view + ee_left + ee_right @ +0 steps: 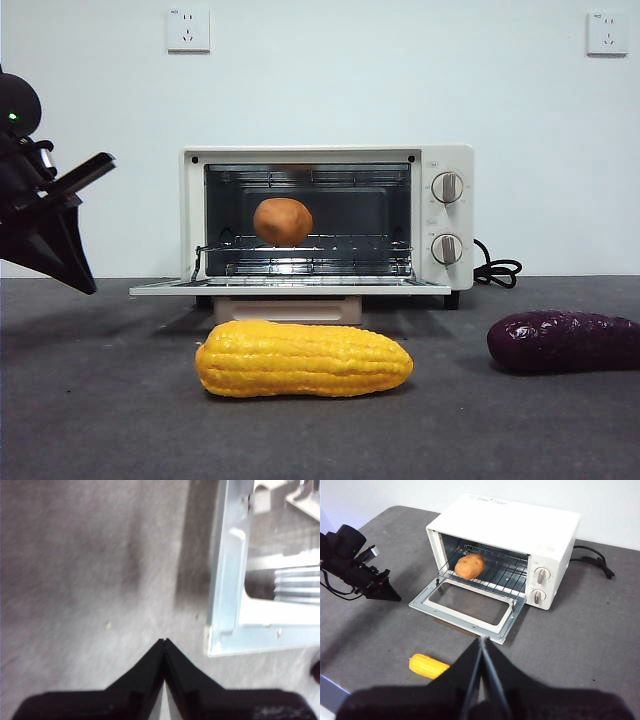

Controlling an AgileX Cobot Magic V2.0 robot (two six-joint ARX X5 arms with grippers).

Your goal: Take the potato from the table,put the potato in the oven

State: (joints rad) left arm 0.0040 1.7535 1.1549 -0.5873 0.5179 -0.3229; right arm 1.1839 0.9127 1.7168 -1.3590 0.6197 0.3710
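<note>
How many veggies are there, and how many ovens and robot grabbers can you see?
Potato: 1, on the rack inside the oven
Corn cob: 1, on the table
Purple sweet potato: 1, on the table
Oven: 1, door open
Grippers: 2, left gripper and right gripper, both shut and empty
Total: 6

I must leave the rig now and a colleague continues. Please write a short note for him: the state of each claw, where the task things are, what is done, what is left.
Left claw: shut, empty, above the dark grey matte table, beside the open door's corner.
Right claw: shut, empty, raised in front of the oven door.
The small rounded orange-brown potato lies on the wire rack inside the cream-white boxy toaster oven.
Done: potato is in the oven.
Left: nothing of the placing; the door is open.
The yellow corn cob and dark purple sweet potato lie on the table.
</note>
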